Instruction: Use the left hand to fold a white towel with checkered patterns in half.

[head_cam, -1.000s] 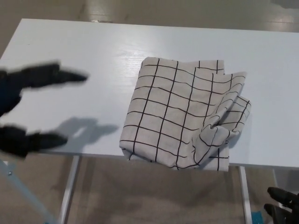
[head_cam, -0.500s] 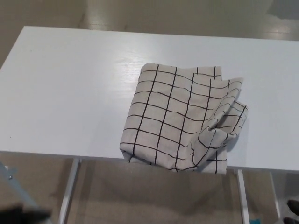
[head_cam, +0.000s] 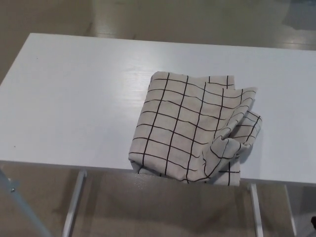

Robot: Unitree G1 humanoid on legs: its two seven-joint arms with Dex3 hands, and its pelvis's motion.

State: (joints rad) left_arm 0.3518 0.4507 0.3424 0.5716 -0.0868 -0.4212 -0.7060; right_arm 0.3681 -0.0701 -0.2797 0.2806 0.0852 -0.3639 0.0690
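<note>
White table (head_cam: 74,98) on metal legs over a tan floor. Folded white checkered towel (head_cam: 190,128) lies at table's near edge, rumpled on its right, lower hem overhanging. Neither hand in frame; their state cannot be told.

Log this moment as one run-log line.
towel: folded, bunched on its right, near edge overhanging table | left hand: not in view | right hand: not in view | contact: none
</note>
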